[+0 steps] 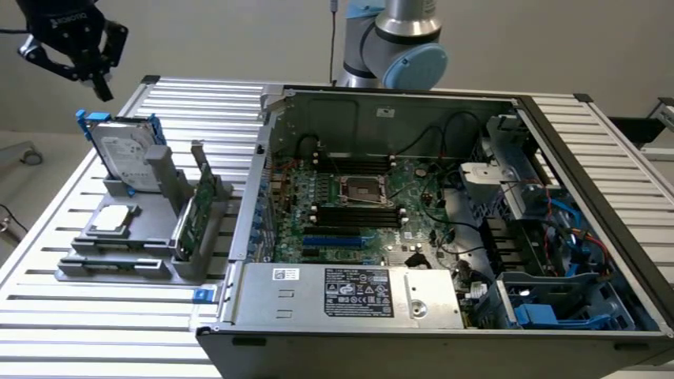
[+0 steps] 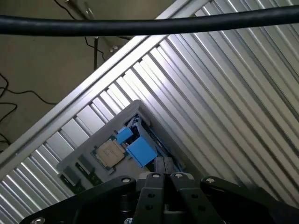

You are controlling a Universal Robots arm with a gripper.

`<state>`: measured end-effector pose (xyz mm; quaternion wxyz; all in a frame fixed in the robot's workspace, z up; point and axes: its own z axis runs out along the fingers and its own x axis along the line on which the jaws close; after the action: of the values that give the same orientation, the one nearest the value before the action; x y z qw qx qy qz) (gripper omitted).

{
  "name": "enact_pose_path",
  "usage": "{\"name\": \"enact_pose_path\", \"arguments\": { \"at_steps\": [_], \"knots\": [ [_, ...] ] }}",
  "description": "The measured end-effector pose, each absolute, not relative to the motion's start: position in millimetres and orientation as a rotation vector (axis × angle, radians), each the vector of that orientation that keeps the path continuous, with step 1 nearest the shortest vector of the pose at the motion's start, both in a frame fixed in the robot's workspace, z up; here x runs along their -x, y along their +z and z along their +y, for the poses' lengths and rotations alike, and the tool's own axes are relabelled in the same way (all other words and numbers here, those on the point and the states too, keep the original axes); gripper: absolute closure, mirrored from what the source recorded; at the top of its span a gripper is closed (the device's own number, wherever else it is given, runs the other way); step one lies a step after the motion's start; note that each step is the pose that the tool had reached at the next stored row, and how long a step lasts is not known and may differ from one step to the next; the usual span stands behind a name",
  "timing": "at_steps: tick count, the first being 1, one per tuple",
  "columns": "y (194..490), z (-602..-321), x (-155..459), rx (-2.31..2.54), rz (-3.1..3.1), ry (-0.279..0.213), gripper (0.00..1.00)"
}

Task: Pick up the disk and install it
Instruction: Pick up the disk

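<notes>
The disk (image 1: 125, 154) (image 2: 140, 151) is standing on edge in its blue carrier frame, slotted into the far end of a grey holder (image 1: 116, 257) (image 2: 117, 122) near the exterior view's left side of the bench (image 1: 63, 324) (image 2: 224, 93). Just in front of it, a small square silver chip (image 1: 114, 219) (image 2: 110, 152) is lying flat on the same holder, and a thin green circuit card (image 1: 202, 209) is standing upright along the holder's side towards the computer case.

The tool (image 1: 100, 83) (image 2: 163, 167) is hovering above the disk and apart from it. Its jaws are narrow, the fingertips are meeting and it is gripping nothing.

The computer case (image 1: 589, 181) is lying with its side off on the exterior view's right part of the bench. It is showing the motherboard (image 1: 358, 205) and the silver power supply (image 1: 348, 294). The arm's base (image 1: 395, 39) is rising behind the case, and a black cable (image 2: 140, 25) is crossing the wrist view.
</notes>
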<state>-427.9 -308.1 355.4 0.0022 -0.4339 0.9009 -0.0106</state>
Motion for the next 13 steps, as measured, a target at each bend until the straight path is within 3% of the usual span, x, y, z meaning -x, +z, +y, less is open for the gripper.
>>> {"name": "enact_pose_path", "arguments": {
  "at_steps": [13],
  "knots": [
    [355.0,-308.1,427.9,1.69,2.652,-0.043,0.89]
  ]
}}
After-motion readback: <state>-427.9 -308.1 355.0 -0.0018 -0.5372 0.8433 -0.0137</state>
